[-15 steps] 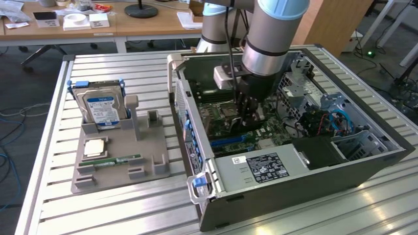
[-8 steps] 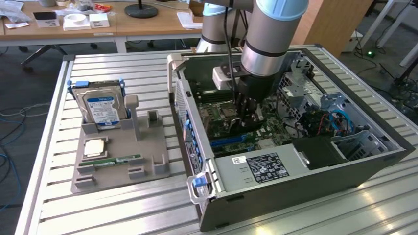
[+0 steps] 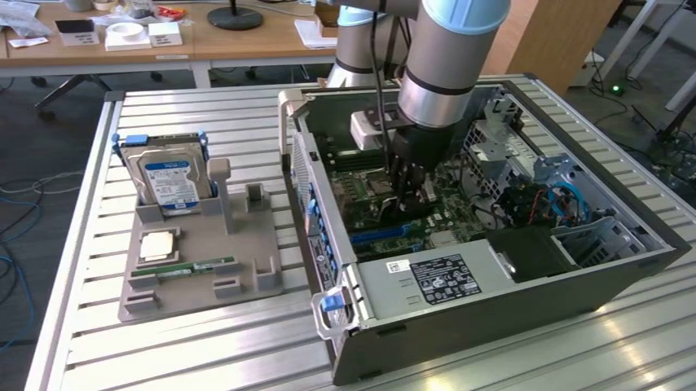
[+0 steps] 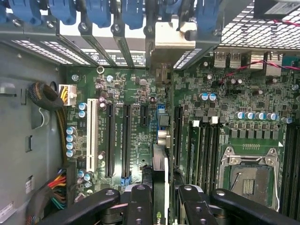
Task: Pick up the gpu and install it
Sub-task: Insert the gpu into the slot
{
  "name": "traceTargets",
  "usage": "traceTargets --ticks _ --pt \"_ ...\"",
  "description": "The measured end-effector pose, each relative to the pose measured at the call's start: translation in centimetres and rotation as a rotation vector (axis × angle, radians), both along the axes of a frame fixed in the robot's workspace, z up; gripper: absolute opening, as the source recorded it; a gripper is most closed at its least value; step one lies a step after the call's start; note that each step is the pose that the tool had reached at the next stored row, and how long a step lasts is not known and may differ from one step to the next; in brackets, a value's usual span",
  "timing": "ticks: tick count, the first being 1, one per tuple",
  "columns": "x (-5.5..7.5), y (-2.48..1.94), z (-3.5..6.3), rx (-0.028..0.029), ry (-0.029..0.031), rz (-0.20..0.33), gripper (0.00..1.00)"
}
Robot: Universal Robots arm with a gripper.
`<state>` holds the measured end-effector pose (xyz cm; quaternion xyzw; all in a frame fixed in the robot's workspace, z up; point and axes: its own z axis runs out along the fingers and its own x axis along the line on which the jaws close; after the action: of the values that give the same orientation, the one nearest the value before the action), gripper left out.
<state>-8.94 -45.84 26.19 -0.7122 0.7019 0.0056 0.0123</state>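
My gripper (image 3: pixel 409 189) reaches down into the open computer case (image 3: pixel 566 285), just above the motherboard (image 3: pixel 364 216). In the wrist view its black fingers (image 4: pixel 140 204) are shut on the gpu (image 4: pixel 161 180), a thin dark card seen edge-on. The card's silvery bracket end (image 4: pixel 171 42) lies at the case's rear slot openings. The card hangs over the motherboard (image 4: pixel 131 89), between the long black expansion slots (image 4: pixel 125 140) and another black slot (image 4: pixel 178 136). I cannot tell whether its lower edge touches a slot.
A grey holder tray (image 3: pixel 201 281) at the exterior view's left carries an upright blue-labelled hard drive (image 3: pixel 169 181), a green RAM stick (image 3: pixel 185 267) and a small square chip (image 3: pixel 159 244). Inside the case are the power supply (image 3: pixel 429 281), cable bundles (image 4: pixel 56 101) and the open CPU socket (image 4: pixel 246 176).
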Motion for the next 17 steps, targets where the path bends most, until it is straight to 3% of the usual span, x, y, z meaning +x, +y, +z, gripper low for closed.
traceTargets --ticks 17 --pt "-0.50 -0.01 -0.77 0.0000 -0.0005 0.000 0.26"
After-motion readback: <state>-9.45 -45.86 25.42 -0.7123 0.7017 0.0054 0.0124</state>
